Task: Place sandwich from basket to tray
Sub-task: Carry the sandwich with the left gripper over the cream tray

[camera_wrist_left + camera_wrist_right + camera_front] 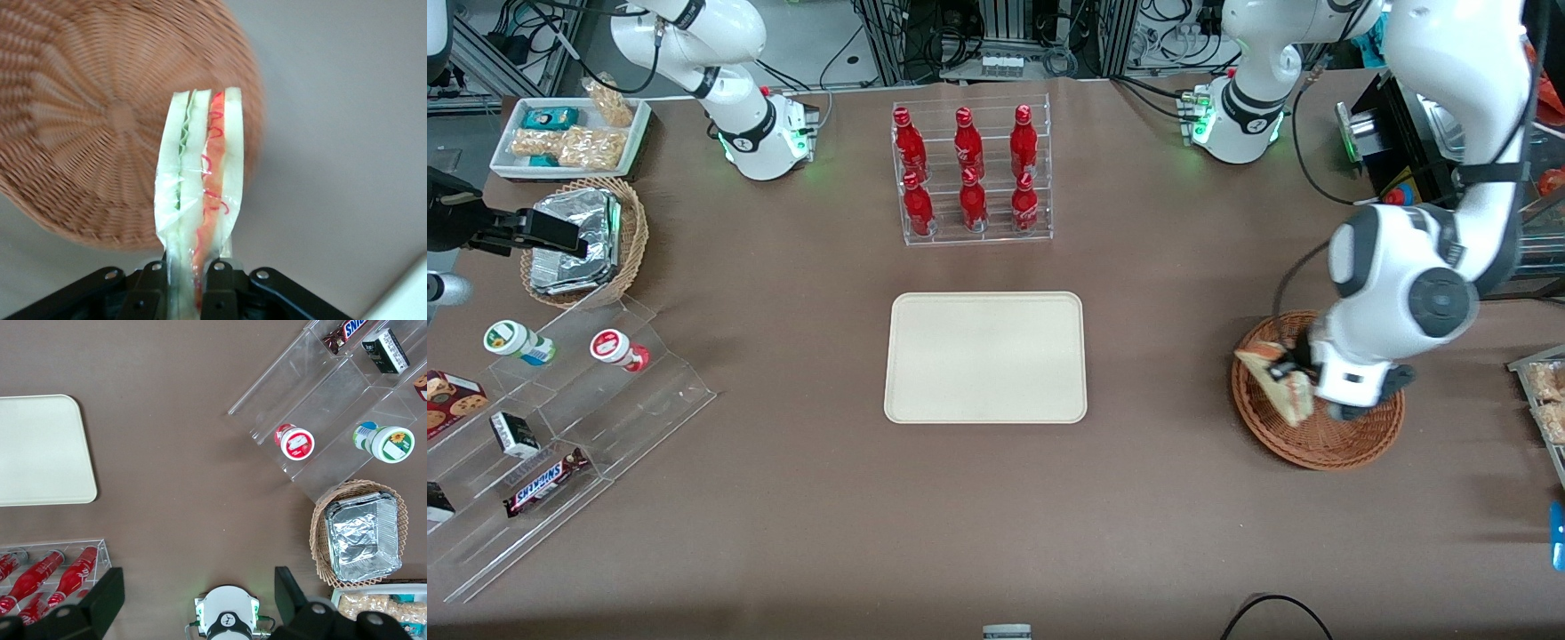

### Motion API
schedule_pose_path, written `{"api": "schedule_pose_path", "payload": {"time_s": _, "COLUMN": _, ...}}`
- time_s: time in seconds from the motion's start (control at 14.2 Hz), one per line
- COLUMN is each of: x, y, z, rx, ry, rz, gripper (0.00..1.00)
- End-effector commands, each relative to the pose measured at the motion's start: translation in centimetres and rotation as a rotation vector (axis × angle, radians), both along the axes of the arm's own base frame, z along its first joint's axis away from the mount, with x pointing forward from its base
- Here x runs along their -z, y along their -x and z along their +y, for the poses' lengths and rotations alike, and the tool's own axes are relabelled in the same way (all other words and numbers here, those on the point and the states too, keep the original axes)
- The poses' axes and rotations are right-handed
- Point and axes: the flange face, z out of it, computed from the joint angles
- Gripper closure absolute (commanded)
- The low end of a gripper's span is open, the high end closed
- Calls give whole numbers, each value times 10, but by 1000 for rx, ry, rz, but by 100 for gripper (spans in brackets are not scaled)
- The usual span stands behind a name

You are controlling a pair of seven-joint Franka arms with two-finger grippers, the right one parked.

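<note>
We see gripper (188, 283) clenched on sandwich (197, 180), pinching one narrow end of wrapped wedge. Sandwich lifted clear of basket (1316, 440), hanging above its rim on side toward tray (985, 356). Tray bare, well apart from basket, toward table middle.

Risks as we judge them:
- Grip small, on soft bread and slick film; wedge may slip or droop during carry.
- Squeeze may crush layers.
- Low carry may clip tray rim; early release drops it on table (1165, 498).
</note>
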Motion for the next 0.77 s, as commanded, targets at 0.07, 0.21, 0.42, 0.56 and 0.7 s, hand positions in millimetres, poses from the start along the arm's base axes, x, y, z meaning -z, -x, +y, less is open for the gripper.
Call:
{"api": "schedule_pose_path", "payload": {"time_s": 0.07, "x": -1, "y": 29, "z": -126, "rx": 212, "ry": -9, "rz": 25, "gripper": 84}}
{"api": "schedule_pose_path", "payload": {"time_s": 0.21, "x": 5, "y": 46, "z": -189, "rx": 293, "ry": 20, "rz": 27, "gripper": 83}}
{"api": "schedule_pose_path", "payload": {"time_s": 0.42, "x": 24, "y": 74, "z": -286, "rx": 367, "ry": 112, "rz": 69, "gripper": 80}}
{"api": "schedule_pose_path", "payload": {"time_s": 0.56, "x": 35, "y": 80, "z": -321, "rx": 344, "ry": 101, "rz": 65, "gripper": 80}}
{"api": "schedule_pose_path", "payload": {"time_s": 0.7, "x": 47, "y": 96, "z": -358, "rx": 360, "ry": 97, "rz": 70, "gripper": 78}}
